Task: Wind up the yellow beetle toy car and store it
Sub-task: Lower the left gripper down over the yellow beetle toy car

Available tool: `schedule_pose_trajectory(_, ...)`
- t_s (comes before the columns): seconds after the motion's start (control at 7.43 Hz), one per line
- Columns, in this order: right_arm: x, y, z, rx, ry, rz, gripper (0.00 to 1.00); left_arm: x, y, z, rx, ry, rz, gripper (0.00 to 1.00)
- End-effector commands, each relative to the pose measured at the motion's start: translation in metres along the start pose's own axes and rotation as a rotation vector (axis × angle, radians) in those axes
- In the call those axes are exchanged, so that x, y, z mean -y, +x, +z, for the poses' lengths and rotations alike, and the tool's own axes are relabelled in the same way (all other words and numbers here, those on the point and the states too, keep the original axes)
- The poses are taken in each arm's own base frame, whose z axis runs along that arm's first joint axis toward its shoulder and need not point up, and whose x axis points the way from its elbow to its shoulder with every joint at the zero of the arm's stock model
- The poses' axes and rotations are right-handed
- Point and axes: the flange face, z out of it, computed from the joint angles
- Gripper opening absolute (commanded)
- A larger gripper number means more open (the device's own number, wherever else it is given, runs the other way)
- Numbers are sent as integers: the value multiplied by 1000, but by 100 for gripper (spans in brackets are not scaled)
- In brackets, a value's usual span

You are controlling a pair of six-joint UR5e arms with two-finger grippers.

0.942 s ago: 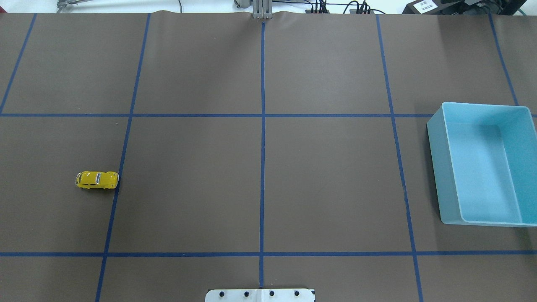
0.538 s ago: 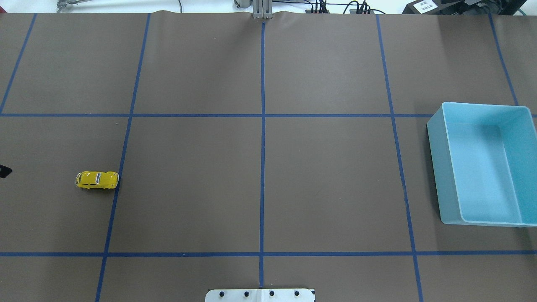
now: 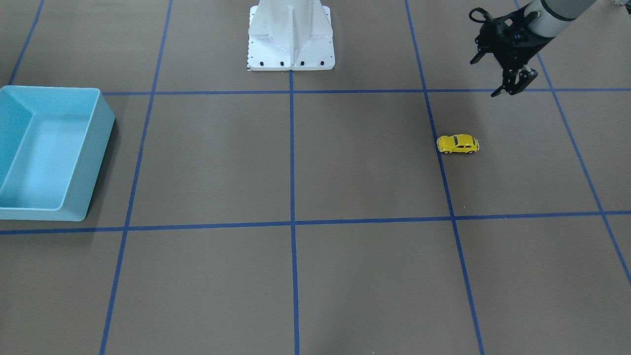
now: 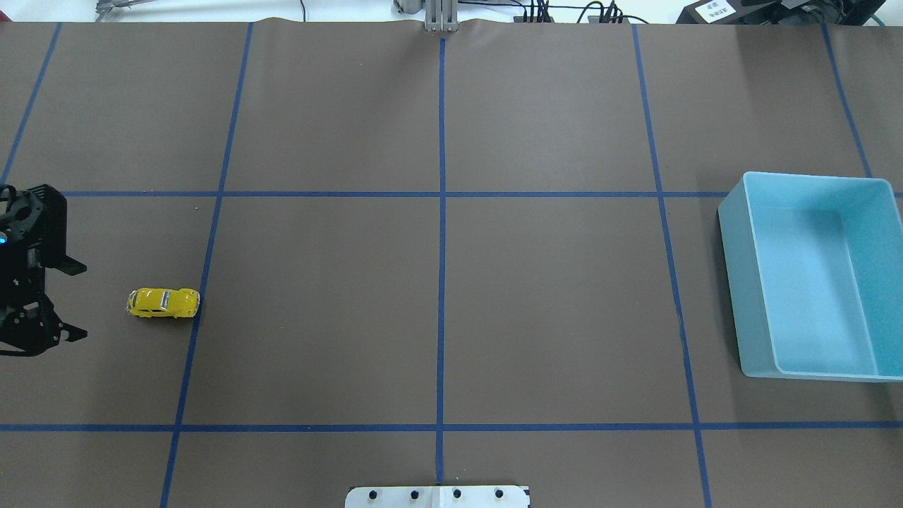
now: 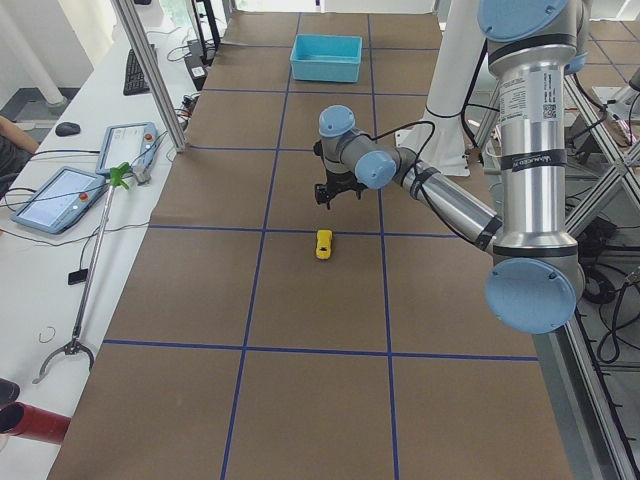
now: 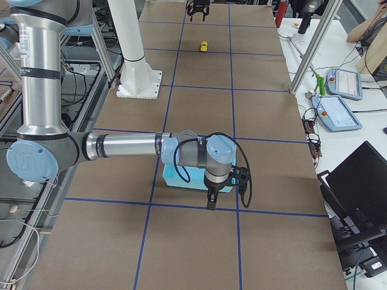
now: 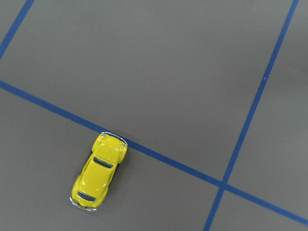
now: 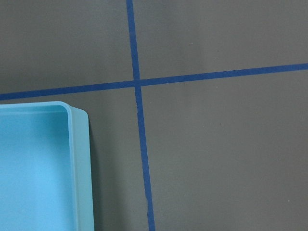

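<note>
The yellow beetle toy car (image 4: pixel 163 303) stands on its wheels on the brown mat at the left, next to a blue tape line; it also shows in the front view (image 3: pixel 458 144), the left side view (image 5: pixel 324 244) and the left wrist view (image 7: pixel 99 171). My left gripper (image 4: pixel 81 302) is open and empty, a short way left of the car, its fingers pointing toward it; it also shows in the front view (image 3: pixel 482 79). The blue bin (image 4: pixel 737 282) stands empty at the far right. My right gripper (image 6: pixel 213 196) hovers by the bin's corner (image 8: pixel 79 159); I cannot tell whether it is open.
The robot's white base plate (image 4: pixel 437 496) sits at the near middle edge of the table. Blue tape lines form a grid on the mat. A side bench with tablets (image 5: pixel 60 195) and a grabber tool runs along the operators' side.
My left gripper has come into the overhead view from the left edge and now stands near the car. The car and the bin have not moved.
</note>
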Motion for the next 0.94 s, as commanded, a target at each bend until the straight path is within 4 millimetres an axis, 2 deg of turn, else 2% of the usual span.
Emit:
schedule_pose_trajectory(0.0,0,0,0,0,-1,1,100,9,-23,16,45,14,173,100)
schedule_pose_trajectory(0.4,0,0,0,0,0,0,100,0,-47,40,111,13,270,100)
schedule_pose_trajectory(0.54,0,0,0,0,0,0,100,-3,-51,46,106,2,260,100)
schedule_pose_trajectory(0.67,0,0,0,0,0,0,100,-14,-60,63,88,-19,247,100)
schedule_pose_trajectory(0.81,0,0,0,0,0,0,100,-15,-65,70,87,-19,248,100)
